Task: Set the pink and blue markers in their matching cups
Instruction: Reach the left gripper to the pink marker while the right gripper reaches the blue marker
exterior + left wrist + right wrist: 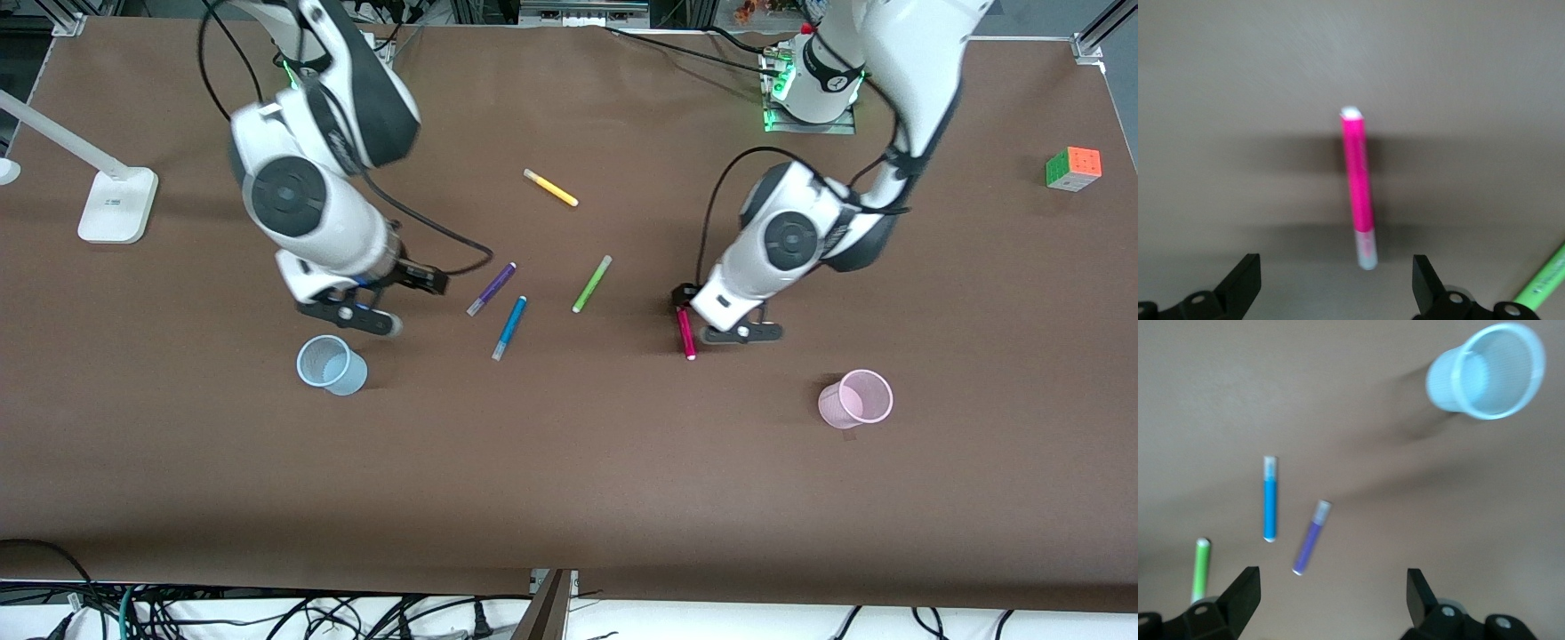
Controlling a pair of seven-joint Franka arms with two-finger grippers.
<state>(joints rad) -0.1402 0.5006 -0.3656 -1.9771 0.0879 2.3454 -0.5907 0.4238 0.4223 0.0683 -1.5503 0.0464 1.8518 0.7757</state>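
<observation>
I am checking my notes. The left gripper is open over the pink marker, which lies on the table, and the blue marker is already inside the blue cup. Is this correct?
Not quite. The blue marker lies on the table beside the purple pen, not in the blue cup, which holds nothing; the right wrist view shows this. The rest holds: the left gripper is open over the pink marker.

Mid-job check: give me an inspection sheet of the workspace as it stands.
Surface: brown table, flat.
Job's things: pink marker and blue marker lie on the table; blue cup and pink cup upright, nothing in them.
Clutter: purple pen, green pen, yellow pen, puzzle cube, white lamp base.
Grippers: left gripper open over the pink marker; right gripper open, beside the blue cup.
Cables: black leads on both arms.
Surroundings: loose cords below the table edge.
</observation>
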